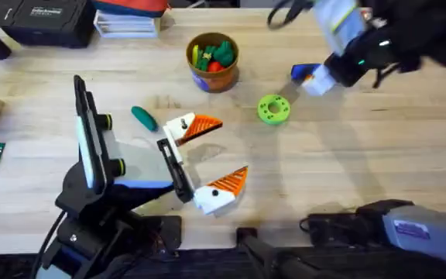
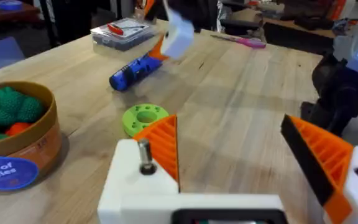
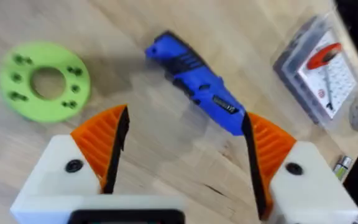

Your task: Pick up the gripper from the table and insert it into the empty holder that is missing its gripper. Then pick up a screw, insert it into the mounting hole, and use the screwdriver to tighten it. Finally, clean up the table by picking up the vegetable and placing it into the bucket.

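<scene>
My left gripper (image 1: 232, 147) rests open at mid-table. Its far white holder (image 2: 135, 180) carries the orange ribbed gripper piece (image 2: 161, 146), and a screw (image 2: 145, 155) stands up out of the block. The blue screwdriver (image 3: 197, 90) lies flat on the table at the back right. My right gripper (image 3: 185, 118) hovers open just over it, the screwdriver (image 1: 302, 72) lying ahead of its fingers, not held. The teal vegetable (image 1: 143, 117) lies on the table left of the left gripper. Behind it stands the brown bucket (image 1: 213, 77), holding mixed toys.
A bright green disc (image 1: 273, 108) with holes lies between the bucket and the screwdriver. A clear box (image 3: 319, 68) with a red item sits beyond the screwdriver. Books and a dark case line the back left edge. The front right of the table is bare wood.
</scene>
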